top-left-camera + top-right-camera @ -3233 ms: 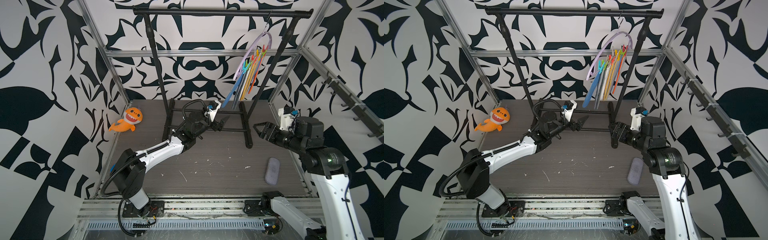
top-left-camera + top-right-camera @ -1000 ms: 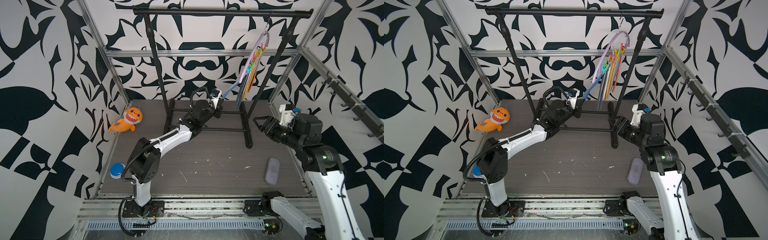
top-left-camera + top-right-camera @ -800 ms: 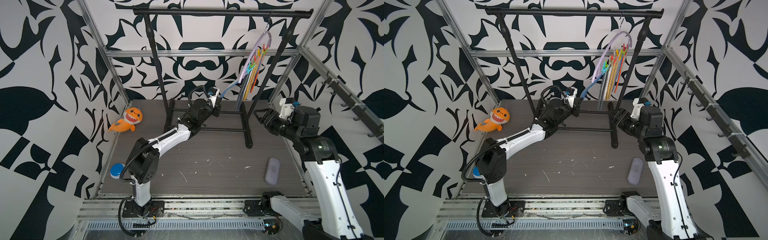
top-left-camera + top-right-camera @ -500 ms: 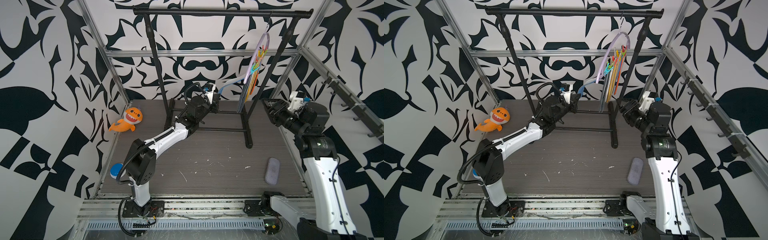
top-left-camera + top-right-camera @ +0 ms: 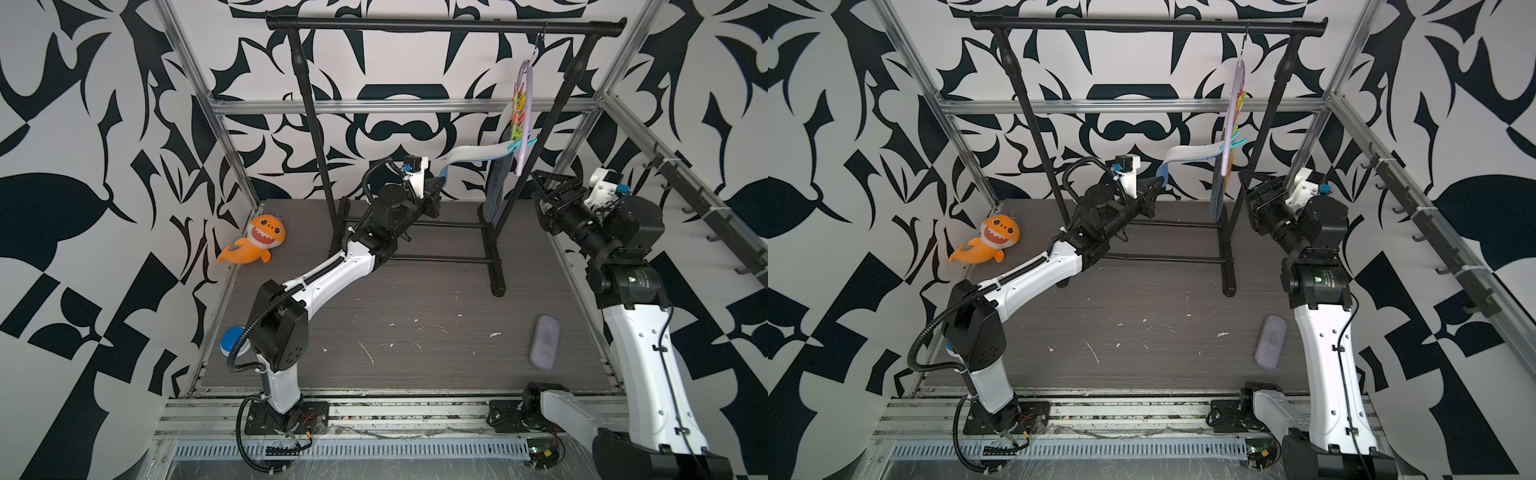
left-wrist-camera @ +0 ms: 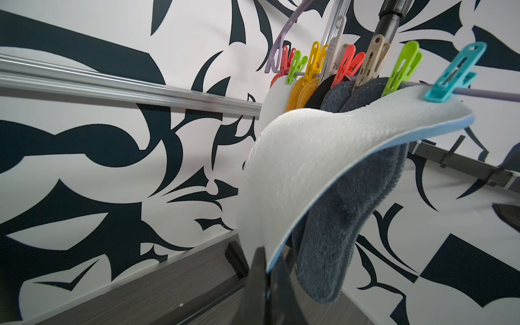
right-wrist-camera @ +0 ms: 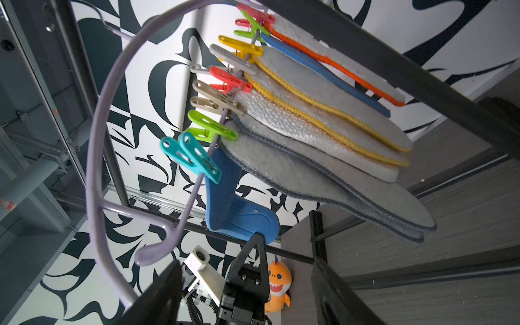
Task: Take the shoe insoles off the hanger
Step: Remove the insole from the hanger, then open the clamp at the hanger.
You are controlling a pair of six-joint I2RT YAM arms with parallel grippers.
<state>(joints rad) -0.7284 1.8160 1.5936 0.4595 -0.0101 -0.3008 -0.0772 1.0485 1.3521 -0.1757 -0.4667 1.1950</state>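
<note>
The left hand (image 5: 439, 185) is clenched on the free end of a thin white foot-shaped insole with a blue underside (image 5: 478, 153). The insole arches up and away from that hand to a teal plastic peg (image 6: 453, 76), which pins its far end to the pale lilac arched plastic hanger (image 7: 94, 118). Behind it the other fuzzy and flat insoles (image 7: 323, 146) hang side by side from coloured pegs (image 6: 349, 62). The right hand (image 5: 539, 185) is released, jaws spread and empty, just beside the hanger's lower end, opposite the left hand.
</note>
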